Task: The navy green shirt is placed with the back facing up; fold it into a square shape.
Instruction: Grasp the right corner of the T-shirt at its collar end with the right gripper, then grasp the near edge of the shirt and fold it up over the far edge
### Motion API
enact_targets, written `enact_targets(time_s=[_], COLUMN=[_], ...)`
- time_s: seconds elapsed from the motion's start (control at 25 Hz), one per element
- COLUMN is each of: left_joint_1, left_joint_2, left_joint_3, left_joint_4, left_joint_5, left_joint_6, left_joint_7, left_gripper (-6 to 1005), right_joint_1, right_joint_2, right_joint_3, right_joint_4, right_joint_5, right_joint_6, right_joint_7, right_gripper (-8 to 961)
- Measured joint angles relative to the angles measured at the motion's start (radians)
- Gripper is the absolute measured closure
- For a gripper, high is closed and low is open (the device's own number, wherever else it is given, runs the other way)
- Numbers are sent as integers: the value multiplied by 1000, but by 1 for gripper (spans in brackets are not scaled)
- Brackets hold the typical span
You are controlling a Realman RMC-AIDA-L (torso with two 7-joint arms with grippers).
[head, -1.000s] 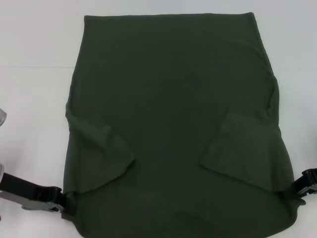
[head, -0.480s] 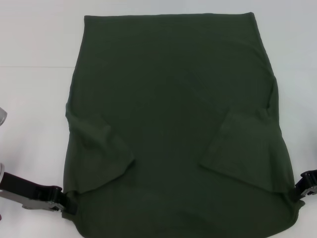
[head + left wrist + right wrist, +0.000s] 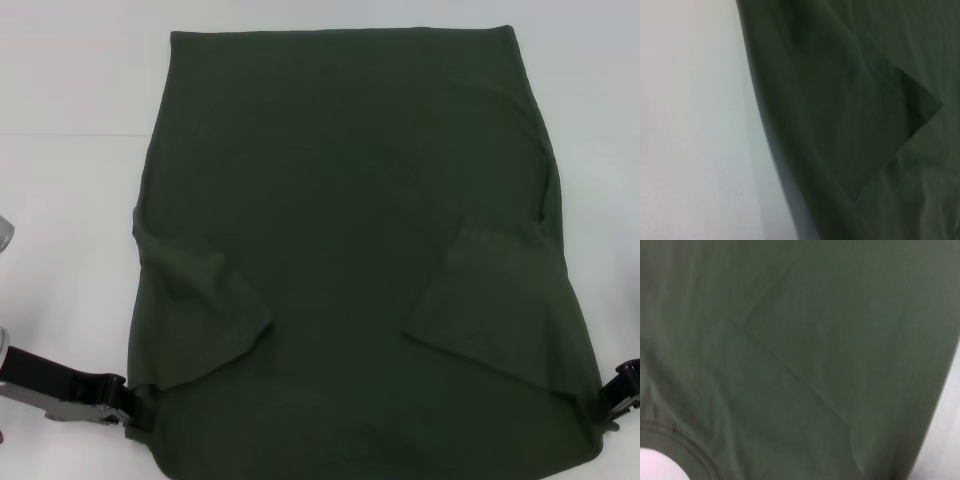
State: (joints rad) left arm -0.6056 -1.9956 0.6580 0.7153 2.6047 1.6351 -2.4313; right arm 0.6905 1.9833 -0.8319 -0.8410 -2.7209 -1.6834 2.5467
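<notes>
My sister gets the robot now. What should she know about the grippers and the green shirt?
Left gripper: at the near left corner of the navy green shirt, touching its edge.
Right gripper: at the near right corner, by the shirt's edge.
Shirt: spread flat on the white table.
Done: both sleeves folded in over the body.
Left: likely lifting the near edge toward the far edge, then squaring it up.

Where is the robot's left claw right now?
In the head view, the left claw is low on the left, at the near left corner of the navy green shirt.
</notes>
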Motion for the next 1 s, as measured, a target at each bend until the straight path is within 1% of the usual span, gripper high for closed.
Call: enact_targets(time_s=[0.08, 0.28, 0.4, 0.6, 1.0], left_joint_1=[0, -3, -3, -3, -4], left_joint_2=[0, 0, 0, 0, 0], left_joint_3=[0, 0, 0, 0, 0], left_joint_4=[-1, -1, 0, -2, -1], left_joint_5=[0, 0, 0, 0, 0], left_joint_6=[0, 2, 3, 3, 3], left_joint_7=[0, 0, 0, 0, 0], left_gripper=[963, 963, 962, 962, 963], right_joint_1=[-2, -1, -1, -1, 8], right_joint_2=[-3, -19, -23, -22, 0], right_joint_3=[-6, 2, 1, -6, -8], right_joint_4=[-2, -15, -16, -16, -14], right_joint_5=[-1, 0, -1, -33, -43], right_joint_6=[-7, -34, -34, -27, -1], right_joint_7=[-5, -18, -12, -6, -5], right_gripper=[942, 720, 477, 332, 350])
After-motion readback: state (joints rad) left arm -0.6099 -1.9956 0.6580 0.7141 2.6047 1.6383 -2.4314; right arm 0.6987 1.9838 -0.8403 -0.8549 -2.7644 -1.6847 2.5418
